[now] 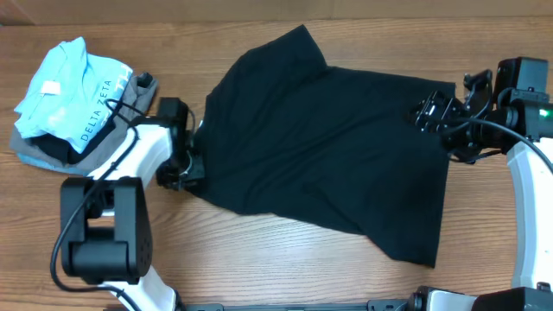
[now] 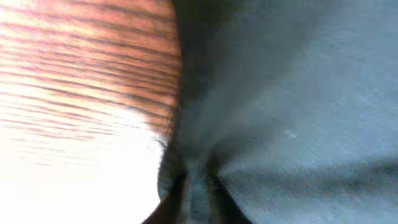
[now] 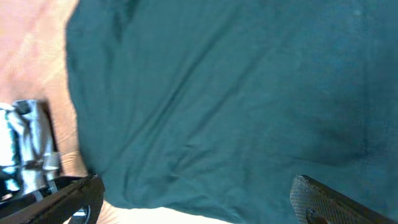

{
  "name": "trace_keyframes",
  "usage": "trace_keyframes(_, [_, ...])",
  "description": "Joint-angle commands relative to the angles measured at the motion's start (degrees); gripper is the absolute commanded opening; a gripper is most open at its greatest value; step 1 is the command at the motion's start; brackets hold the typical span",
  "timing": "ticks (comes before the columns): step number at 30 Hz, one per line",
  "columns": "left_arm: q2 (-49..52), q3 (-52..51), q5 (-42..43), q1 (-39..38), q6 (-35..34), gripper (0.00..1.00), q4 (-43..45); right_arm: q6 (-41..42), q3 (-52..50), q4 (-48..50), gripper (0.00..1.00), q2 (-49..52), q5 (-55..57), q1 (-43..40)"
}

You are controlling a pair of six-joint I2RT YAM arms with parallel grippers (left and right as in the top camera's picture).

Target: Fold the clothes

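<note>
L gripper (image 1: 190, 162): jaws slightly open over left edge of black T-shirt (image 1: 328, 155).
R gripper (image 1: 429, 112): jaws wide apart, over T-shirt's right edge.
T-shirt: spread out, mid table (image 1: 259, 268).
Far left: light-blue shirt (image 1: 60, 86) atop grey garment (image 1: 34, 149).

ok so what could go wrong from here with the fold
The left gripper isn't gripping yet and might pinch only a thin bit of the black shirt at its edge, so the cloth could slip out when pulled. The right gripper is open at the opposite edge and holds nothing, so a one-sided pull might drag or bunch the shirt. The pile of other clothes sits close to the left arm and could get knocked.
</note>
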Motion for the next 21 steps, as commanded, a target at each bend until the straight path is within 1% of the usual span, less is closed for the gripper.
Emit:
trace_keyframes(1, [-6.4, 1.8, 6.6, -0.5, 7.1, 0.3, -1.2, 0.0, -1.1, 0.2, 1.0, 0.3, 2.1, 0.1])
trace_keyframes(3, [-9.2, 1.9, 10.3, -1.1, 8.8, 0.36, -2.9, 0.0, -1.2, 0.4, 1.0, 0.3, 2.1, 0.1])
trace_keyframes(6, [-11.7, 1.9, 14.8, -2.8, 8.9, 0.43, -6.8, 0.0, -1.2, 0.4, 1.0, 0.3, 2.1, 0.1])
trace_keyframes(9, [-11.5, 0.3, 15.3, -5.6, 8.4, 0.49, -9.6, 0.0, -1.2, 0.5, 1.0, 0.3, 2.1, 0.1])
trace_keyframes(10, [-11.3, -1.0, 15.5, -6.8, 7.1, 0.5, -9.5, 0.0, -1.2, 0.4, 1.0, 0.3, 2.1, 0.1])
trace_keyframes(13, [-10.8, -6.0, 15.7, -10.3, 3.1, 0.52, -6.6, 0.0, -1.2, 0.2, 1.0, 0.3, 2.3, 0.1])
trace_keyframes(16, [-10.7, -10.4, 15.6, -12.6, 0.6, 0.54, -1.8, 0.0, -1.2, -0.1, 1.0, 0.3, 3.4, 0.1])
trace_keyframes(19, [-10.6, -13.5, 15.2, -13.4, -0.9, 0.55, 1.9, 0.0, -1.2, -0.3, 1.0, 0.3, 3.8, 0.1])
trace_keyframes(21, [-10.6, -14.8, 15.2, -13.3, -1.5, 0.54, 3.8, 0.0, -1.2, -0.7, 1.0, 0.3, 3.8, 0.1])
